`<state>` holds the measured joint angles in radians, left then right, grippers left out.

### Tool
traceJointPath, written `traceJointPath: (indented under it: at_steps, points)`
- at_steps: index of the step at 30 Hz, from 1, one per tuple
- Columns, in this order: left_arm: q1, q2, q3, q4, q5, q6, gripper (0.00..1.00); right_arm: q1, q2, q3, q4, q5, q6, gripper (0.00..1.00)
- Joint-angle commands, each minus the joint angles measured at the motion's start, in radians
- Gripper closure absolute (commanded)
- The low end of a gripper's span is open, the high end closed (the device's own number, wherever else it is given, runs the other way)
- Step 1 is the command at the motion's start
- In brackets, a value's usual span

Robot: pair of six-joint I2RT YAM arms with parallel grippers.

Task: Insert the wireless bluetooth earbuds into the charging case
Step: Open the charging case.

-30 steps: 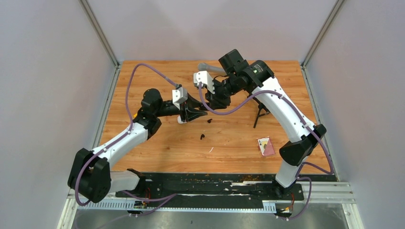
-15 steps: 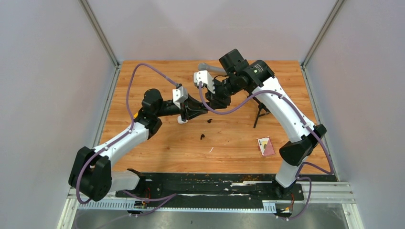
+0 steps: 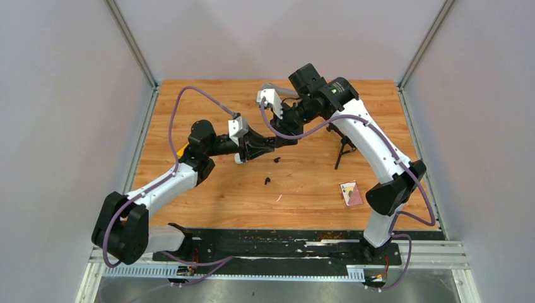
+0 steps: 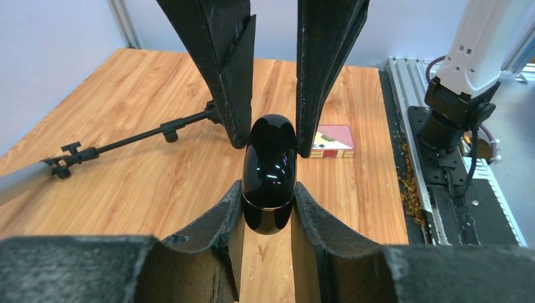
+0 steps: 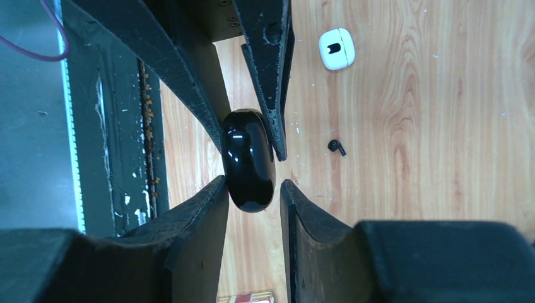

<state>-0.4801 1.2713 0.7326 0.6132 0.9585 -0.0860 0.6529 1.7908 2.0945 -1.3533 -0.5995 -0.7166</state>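
A glossy black charging case (image 4: 269, 165) hangs above the table where both grippers meet. My left gripper (image 4: 267, 189) is shut on its near end, with both pads pressed to its sides. My right gripper (image 5: 253, 184) stands open around the case (image 5: 248, 161) from the opposite side, with a gap at its right finger (image 5: 296, 208). From above, the case (image 3: 277, 143) sits between the two gripper tips. One black earbud (image 3: 276, 160) lies on the wood just below them (image 5: 337, 147), and another black earbud (image 3: 267, 181) lies nearer the bases. No white earbuds are visible.
A small white case (image 5: 336, 48) with a dark mark lies under the left wrist (image 3: 238, 159). A black tripod-like stand (image 3: 344, 148) lies at mid right. A red card box (image 3: 351, 193) and a thin white sliver (image 3: 278, 198) lie toward the front.
The left gripper has shut on the black case. The right gripper's jaws have widened off it, and the right wrist has turned slightly.
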Motion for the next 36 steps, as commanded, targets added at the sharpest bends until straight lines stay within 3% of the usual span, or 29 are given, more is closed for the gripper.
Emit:
traceJointPath:
  at_steps: [1,11,26,30,34,36]
  points:
    - [-0.008,0.0,-0.005,0.047,0.019,0.031,1.0,-0.041,0.03,0.066,0.029,-0.081,0.083,0.64]
    - [-0.009,0.002,-0.01,0.049,0.025,0.04,1.0,-0.109,0.043,0.112,0.043,-0.196,0.176,0.63]
    - [0.003,-0.005,-0.018,0.04,-0.031,-0.024,1.0,-0.183,-0.023,0.158,0.027,-0.33,0.188,0.6]
    - [0.041,-0.026,-0.003,0.027,-0.028,-0.073,1.0,-0.25,-0.125,-0.011,0.111,-0.24,0.128,0.6]
    - [0.101,-0.063,0.02,0.003,-0.035,-0.138,1.0,-0.311,-0.305,-0.428,0.428,-0.117,0.115,0.61]
    - [0.129,-0.085,0.029,-0.019,-0.046,-0.16,1.0,-0.31,-0.355,-0.56,0.495,-0.097,0.052,0.63]
